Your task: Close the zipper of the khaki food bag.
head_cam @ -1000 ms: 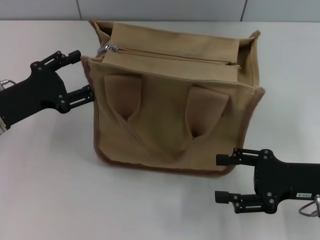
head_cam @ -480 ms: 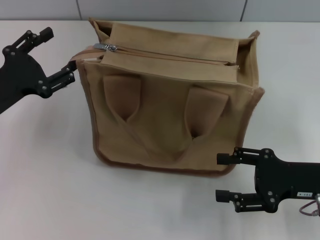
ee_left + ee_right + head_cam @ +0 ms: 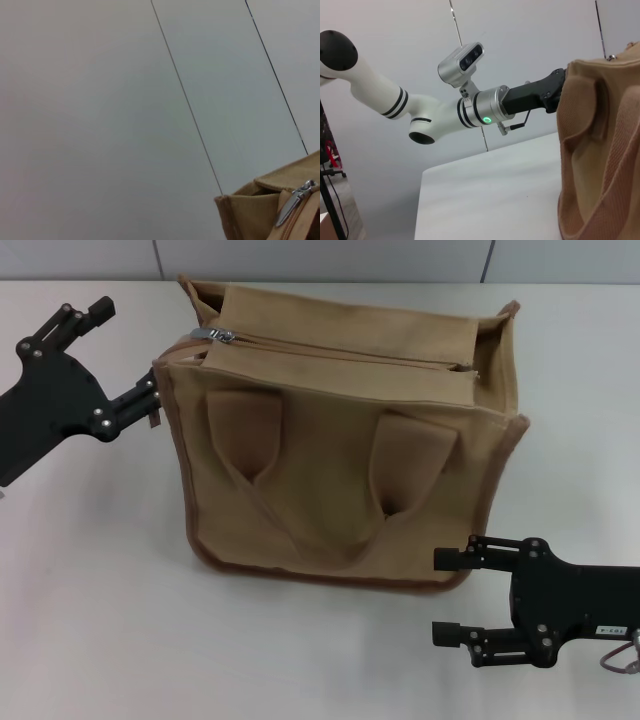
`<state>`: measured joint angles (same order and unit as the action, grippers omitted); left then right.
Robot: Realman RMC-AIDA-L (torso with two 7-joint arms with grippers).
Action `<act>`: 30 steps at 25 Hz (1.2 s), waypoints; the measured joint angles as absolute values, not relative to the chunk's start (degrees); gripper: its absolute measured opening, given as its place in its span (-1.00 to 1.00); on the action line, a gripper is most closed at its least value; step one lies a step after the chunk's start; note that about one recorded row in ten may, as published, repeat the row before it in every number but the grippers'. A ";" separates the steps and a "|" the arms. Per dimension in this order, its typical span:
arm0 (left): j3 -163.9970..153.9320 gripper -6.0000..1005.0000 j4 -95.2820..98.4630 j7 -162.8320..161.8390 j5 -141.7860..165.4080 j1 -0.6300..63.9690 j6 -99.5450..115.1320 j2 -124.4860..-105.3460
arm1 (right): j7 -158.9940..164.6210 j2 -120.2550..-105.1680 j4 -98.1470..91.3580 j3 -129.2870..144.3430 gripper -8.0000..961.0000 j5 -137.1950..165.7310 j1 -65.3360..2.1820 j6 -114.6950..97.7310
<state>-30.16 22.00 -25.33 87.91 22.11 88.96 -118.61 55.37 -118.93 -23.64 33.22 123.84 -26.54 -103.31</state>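
Zipper (image 3: 340, 348) pull at khaki food bag (image 3: 345, 440) left end; left gripper (image 3: 125, 360) w/ fingers spread beside bag corner, right gripper (image 3: 448, 596) spread, idle near front.

Soft, even overhead light; faint shadow under the bag (image 3: 340, 480); sharp focus.

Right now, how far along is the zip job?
Not done: the zipper looks open along the bag, pull tab at the left end. In hand: nothing; left pincer open by that end. Right pincer open, idle in front. Left: still to grip the zipper's end tab with the left pincer.
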 joint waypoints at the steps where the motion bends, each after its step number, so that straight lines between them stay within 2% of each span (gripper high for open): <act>1: -30.16 0.52 21.95 -25.20 87.90 22.14 89.00 -118.61 | 55.37 -118.93 -23.64 33.22 0.62 123.84 -26.54 -103.31; 12: -29.93 0.34 18.73 -17.02 85.45 21.22 92.47 -118.68 | 55.37 -118.95 -23.64 33.20 0.62 123.84 -26.54 -104.49; 20: -29.95 -0.55 18.33 -15.04 84.82 20.48 94.47 -118.68 | 55.37 -119.00 -23.65 33.04 0.62 123.83 -26.54 -105.77; 25: -29.97 -0.92 17.74 -13.04 84.81 20.50 94.47 -118.71 | 55.37 -119.00 -23.64 33.04 0.62 123.79 -26.58 -105.82; 30: -29.97 -0.95 17.23 -12.35 84.66 20.53 94.58 -118.74 | 55.37 -119.02 -23.64 33.04 0.62 123.75 -26.67 -105.94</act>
